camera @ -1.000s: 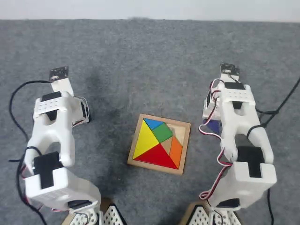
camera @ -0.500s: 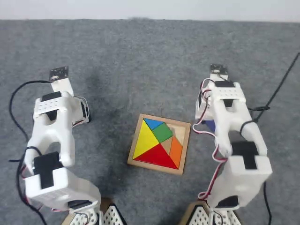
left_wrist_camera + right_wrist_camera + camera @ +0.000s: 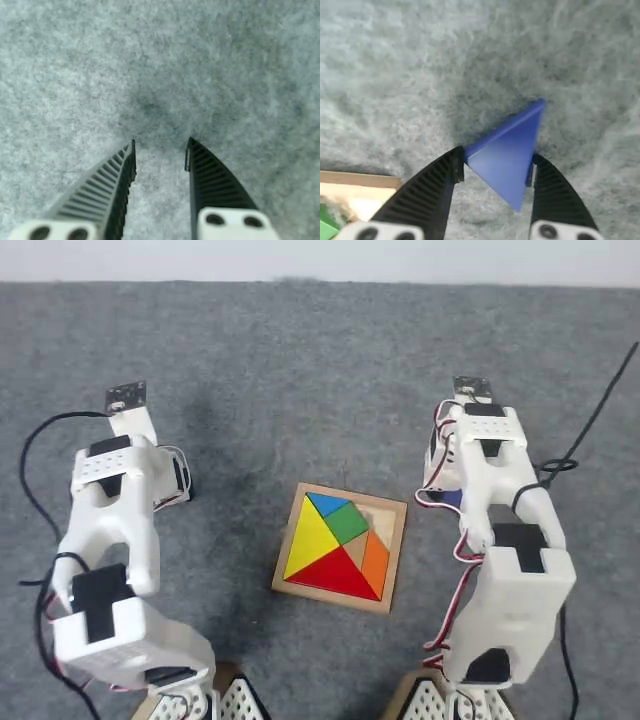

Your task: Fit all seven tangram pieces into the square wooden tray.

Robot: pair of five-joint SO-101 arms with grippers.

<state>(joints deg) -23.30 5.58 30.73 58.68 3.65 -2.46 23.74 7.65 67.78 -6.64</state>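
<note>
The right end effector [image 3: 496,160] is clamped on the blue triangle [image 3: 509,150] just right of the tray [image 3: 401,532] — the left end effector [image 3: 161,146] is apart over the grey bench [image 3: 150,60].

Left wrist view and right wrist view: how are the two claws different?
The left gripper is open and empty, over bare carpet. The right gripper is closed on a blue triangle, with the wooden tray nearby. Both have black ribbed fingers.

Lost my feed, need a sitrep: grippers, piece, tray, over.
Right gripper shut on blue triangle, beside tray. Left gripper open over carpet. Tray part filled, nothing blocking.
</note>
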